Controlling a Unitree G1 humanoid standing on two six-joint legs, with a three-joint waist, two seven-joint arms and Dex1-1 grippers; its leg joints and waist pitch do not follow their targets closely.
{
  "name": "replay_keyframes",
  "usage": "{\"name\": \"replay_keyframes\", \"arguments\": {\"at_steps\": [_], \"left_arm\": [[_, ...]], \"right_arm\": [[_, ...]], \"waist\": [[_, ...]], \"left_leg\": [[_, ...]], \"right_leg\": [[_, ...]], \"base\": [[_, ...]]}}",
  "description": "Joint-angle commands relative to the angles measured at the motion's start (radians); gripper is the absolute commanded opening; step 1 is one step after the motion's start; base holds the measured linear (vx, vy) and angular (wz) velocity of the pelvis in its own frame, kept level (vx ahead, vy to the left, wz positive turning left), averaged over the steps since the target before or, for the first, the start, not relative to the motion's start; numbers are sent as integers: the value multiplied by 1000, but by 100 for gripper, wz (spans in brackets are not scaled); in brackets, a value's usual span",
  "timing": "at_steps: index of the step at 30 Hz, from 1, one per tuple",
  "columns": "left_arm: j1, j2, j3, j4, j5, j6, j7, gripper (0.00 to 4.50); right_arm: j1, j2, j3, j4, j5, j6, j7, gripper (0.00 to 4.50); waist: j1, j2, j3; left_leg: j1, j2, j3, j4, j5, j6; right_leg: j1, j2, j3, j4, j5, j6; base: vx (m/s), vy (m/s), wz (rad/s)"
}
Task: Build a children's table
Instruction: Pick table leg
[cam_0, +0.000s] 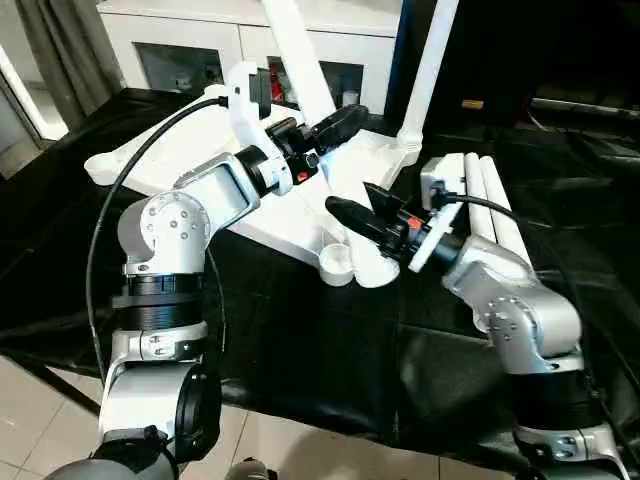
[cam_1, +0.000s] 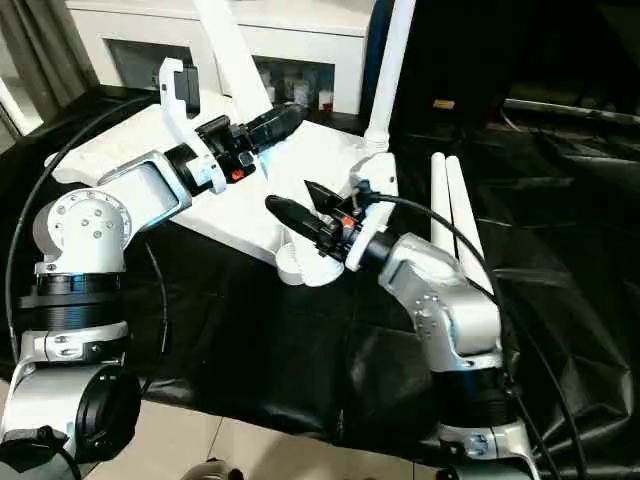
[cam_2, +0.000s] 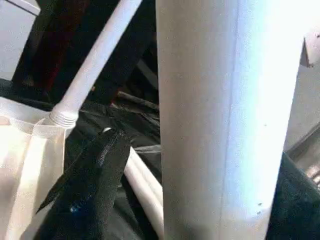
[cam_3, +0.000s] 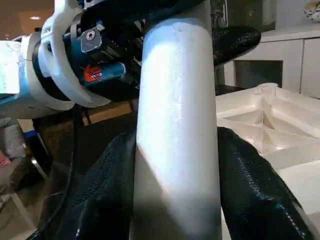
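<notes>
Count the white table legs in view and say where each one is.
4. One leg stands between both grippers' fingers; another stands upright in the tabletop's far corner socket; two lie side by side on the black cloth, right of the tabletop.

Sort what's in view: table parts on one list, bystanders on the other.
Job:
tabletop, upside down
slanting leg between both hands
upright leg in a far corner
two spare legs lying on the black cloth

Bystanders:
glass-door cabinet
black cloth
</notes>
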Motion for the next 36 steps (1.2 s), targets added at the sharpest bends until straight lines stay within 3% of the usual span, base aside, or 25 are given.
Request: {"name": "replay_keyframes", "arguments": {"at_steps": [1, 4, 5, 8, 19, 21, 23, 28, 32, 36], "left_arm": [[-8, 10, 29, 2, -1, 16, 31, 328], [-5, 6, 32, -9, -26, 40, 36, 288], [-3, 7, 29, -14, -31, 45, 34, 282], [2, 7, 23, -23, -36, 53, 35, 243], [5, 20, 3, -20, -25, 50, 44, 186], [9, 42, -28, -17, -1, 36, 22, 185], [11, 54, -43, -15, 8, 30, 5, 185], [21, 121, -135, -17, 54, -1, -98, 184], [-5, 176, -189, -2, 62, 0, -203, 184], [-15, 200, -213, -9, 50, -9, -282, 184]], "right_arm": [[-24, -1, -9, -10, -4, -43, 0, 187], [-29, -2, -1, 1, -16, -57, -3, 187], [-30, -2, 2, 5, -19, -62, -4, 187], [-32, 0, 8, 12, -27, -70, -10, 187], [-35, 8, 22, 29, -61, -103, -35, 187], [-36, 16, 15, 33, -49, -88, -40, 257], [-38, 18, 11, 35, -40, -78, -38, 260], [-53, 5, -1, 40, -2, -26, -17, 304], [-97, -74, 17, 68, 32, 114, 64, 318], [-117, -124, 49, 76, 46, 180, 132, 318]], "waist": [[1, -16, -81], [1, -16, -80], [0, -22, -80], [0, -17, -79], [0, -17, -80], [-1, -17, -79], [-2, -16, -79], [-3, -14, -80], [-3, -17, -80], [-1, -20, -81]], "left_leg": [[1, 12, -3, -60, -87, 30], [1, 11, -2, -59, -92, 31], [1, 11, -1, -60, -94, 33], [1, 12, -2, -60, -96, 29], [1, 12, -2, -60, -90, 29], [2, 12, -2, -61, -97, 28], [3, 13, -3, -62, -98, 28], [5, 13, -4, -64, -92, 22], [5, 11, -1, -62, -86, 21], [2, 11, -1, -60, -76, 19]], "right_leg": [[65, -63, 51, -74, -171, -127], [64, -63, 51, -74, -171, -133], [66, -63, 51, -77, -182, -130], [65, -63, 52, -77, -192, -123], [66, -63, 52, -75, -173, -125], [65, -63, 52, -75, -182, -123], [64, -62, 52, -75, -186, -120], [63, -61, 53, -73, -179, -112], [66, -60, 54, -70, -152, -131], [70, -63, 54, -67, -140, -135]], "base": [[0, 0, 0], [0, 0, 0], [0, 0, 0], [0, 0, 0], [0, 0, 0], [0, 0, 0], [0, 0, 0], [0, 0, 0], [0, 0, 0], [0, 0, 0]]}}
